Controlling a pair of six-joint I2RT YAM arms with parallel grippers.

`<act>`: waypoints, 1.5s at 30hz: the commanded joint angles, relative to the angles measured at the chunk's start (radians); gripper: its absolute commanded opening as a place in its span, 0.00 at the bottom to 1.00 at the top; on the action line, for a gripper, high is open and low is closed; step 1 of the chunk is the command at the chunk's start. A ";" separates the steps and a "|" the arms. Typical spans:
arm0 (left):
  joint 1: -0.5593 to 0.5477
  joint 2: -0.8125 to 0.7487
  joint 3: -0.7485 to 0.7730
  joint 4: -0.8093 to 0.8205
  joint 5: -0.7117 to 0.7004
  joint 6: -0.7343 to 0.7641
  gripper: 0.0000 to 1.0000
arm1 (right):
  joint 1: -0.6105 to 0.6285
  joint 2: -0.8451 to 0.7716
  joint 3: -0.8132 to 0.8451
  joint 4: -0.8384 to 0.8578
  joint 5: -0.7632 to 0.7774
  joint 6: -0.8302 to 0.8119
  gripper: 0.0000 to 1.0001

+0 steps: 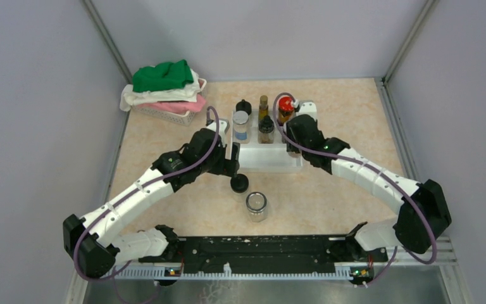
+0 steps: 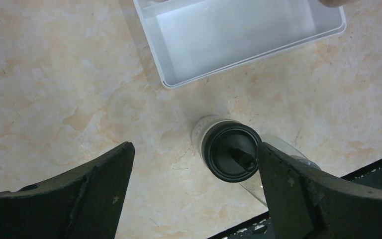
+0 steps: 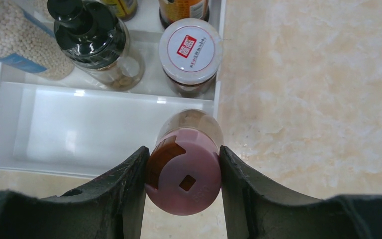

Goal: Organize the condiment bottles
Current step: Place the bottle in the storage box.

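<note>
Firstly, desk (image 1: 354, 126): marbled; its lower edge shows between the arm bases.
Tray (image 1: 267, 158): upper middle overhead; bottles (image 1: 266, 128) fill its back steps, labels unreadable.
Right fingers (image 3: 129, 189): clamped on pink-capped jar (image 3: 186, 172) at the tray's right front corner; jar hidden overhead.
Left fingers (image 2: 104, 184): spread open, flanking black-capped jar (image 2: 229, 152); contact unclear.
Handling: glass, rigid, smooth, breakable, probably light; grip at the cap.
Clear jar (image 1: 256, 206): lower centre, partly hidden in the left wrist view.

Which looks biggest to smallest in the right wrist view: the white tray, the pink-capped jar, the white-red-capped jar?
1. white tray
2. pink-capped jar, though it is nearest the camera, so its lead over the next is unsure
3. white-red-capped jar
</note>
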 commanded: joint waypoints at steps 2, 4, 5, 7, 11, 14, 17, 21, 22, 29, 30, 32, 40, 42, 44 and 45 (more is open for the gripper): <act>-0.005 -0.022 0.013 0.066 -0.015 0.017 0.99 | -0.011 0.057 -0.016 0.128 -0.089 -0.014 0.22; -0.005 -0.021 0.014 0.069 -0.018 0.013 0.99 | -0.011 0.079 -0.019 0.138 -0.103 -0.010 0.22; -0.005 -0.017 0.018 0.065 -0.019 0.000 0.99 | -0.010 0.087 -0.023 0.142 -0.109 -0.009 0.22; -0.004 -0.005 0.025 0.049 -0.002 -0.008 0.99 | -0.011 0.099 -0.032 0.151 -0.124 -0.002 0.22; -0.004 0.002 0.017 0.038 0.036 0.001 0.99 | -0.011 0.109 -0.066 0.168 -0.126 0.007 0.22; -0.004 -0.005 0.010 0.046 0.034 0.012 0.99 | -0.011 0.117 -0.087 0.178 -0.121 0.005 0.22; -0.004 -0.003 0.012 0.047 0.023 0.012 0.99 | -0.013 0.128 -0.098 0.195 -0.122 -0.003 0.23; -0.004 0.010 0.013 0.045 0.032 0.010 0.99 | -0.018 0.143 -0.092 0.206 -0.121 -0.014 0.23; -0.004 0.011 0.012 0.044 0.033 0.009 0.99 | -0.021 0.147 -0.088 0.206 -0.121 -0.016 0.24; -0.005 0.016 0.006 0.047 0.029 0.008 0.99 | -0.028 0.148 -0.082 0.183 -0.115 -0.027 0.67; -0.003 0.016 0.008 0.047 0.024 0.009 0.99 | -0.027 0.139 -0.084 0.176 -0.111 -0.027 0.73; -0.004 0.018 0.016 0.039 0.004 0.011 0.99 | -0.027 0.115 -0.082 0.153 -0.094 -0.030 0.80; -0.003 0.012 0.037 0.024 -0.029 0.028 0.99 | -0.025 -0.070 -0.039 -0.004 -0.112 -0.034 0.79; -0.003 0.009 0.033 0.023 -0.031 0.026 0.99 | -0.019 -0.126 -0.048 -0.032 -0.169 -0.015 0.77; -0.003 0.006 0.026 0.025 -0.027 0.025 0.99 | 0.013 -0.174 -0.067 -0.061 -0.198 0.018 0.76; -0.004 0.006 0.024 0.027 -0.026 0.023 0.99 | 0.042 -0.193 -0.077 -0.077 -0.199 0.039 0.75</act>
